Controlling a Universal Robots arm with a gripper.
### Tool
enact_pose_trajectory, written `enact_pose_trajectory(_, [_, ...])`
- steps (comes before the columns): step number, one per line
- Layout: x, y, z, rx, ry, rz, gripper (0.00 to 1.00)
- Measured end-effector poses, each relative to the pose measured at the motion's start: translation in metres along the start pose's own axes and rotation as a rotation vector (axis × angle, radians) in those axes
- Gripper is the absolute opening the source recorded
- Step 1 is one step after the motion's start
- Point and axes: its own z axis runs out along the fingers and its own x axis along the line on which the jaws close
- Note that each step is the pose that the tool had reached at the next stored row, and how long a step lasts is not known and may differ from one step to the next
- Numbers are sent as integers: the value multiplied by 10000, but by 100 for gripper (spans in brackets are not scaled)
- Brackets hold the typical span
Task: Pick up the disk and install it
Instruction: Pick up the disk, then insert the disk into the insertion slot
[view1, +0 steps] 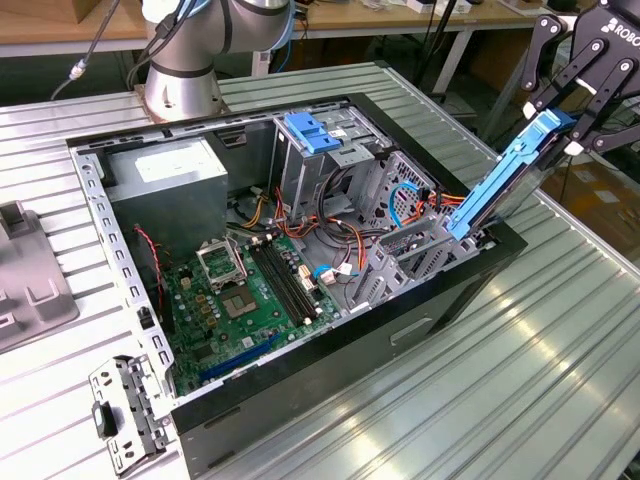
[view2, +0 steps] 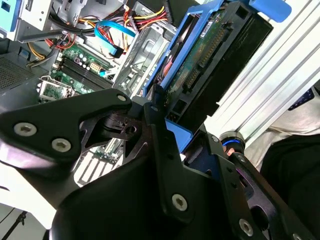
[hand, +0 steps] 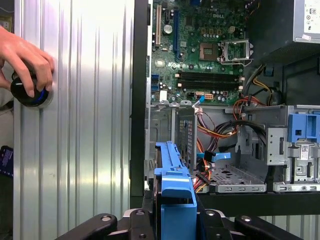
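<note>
The disk (view1: 505, 180) is a dark drive in blue plastic rails, held tilted above the open computer case (view1: 330, 375) at the exterior view's right. Its lower end reaches the metal drive cage (view1: 415, 250) at the case's near right corner; I cannot tell whether they touch. My gripper (view1: 562, 125) is shut on the disk's upper end. In the second wrist view the disk (view2: 210, 55) shows its circuit board and connector beyond the black fingers (view2: 160, 125). In the first wrist view its blue rail (hand: 175, 185) rises between the gripper (hand: 175, 222) links, above the cage (hand: 172, 127).
Inside the case lie a green motherboard (view1: 250, 295), a grey power-supply box (view1: 170, 165), a blue latch handle (view1: 312, 132) and loose cables (view1: 330, 225). A person's hand (hand: 25, 57) rests on a black knob (hand: 30, 95) on the ribbed table. A metal bracket (view1: 125, 415) lies front left.
</note>
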Motion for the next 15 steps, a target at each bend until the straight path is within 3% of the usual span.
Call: enact_pose_trajectory(15, [-32, 3, 5, 0, -1, -2, 37])
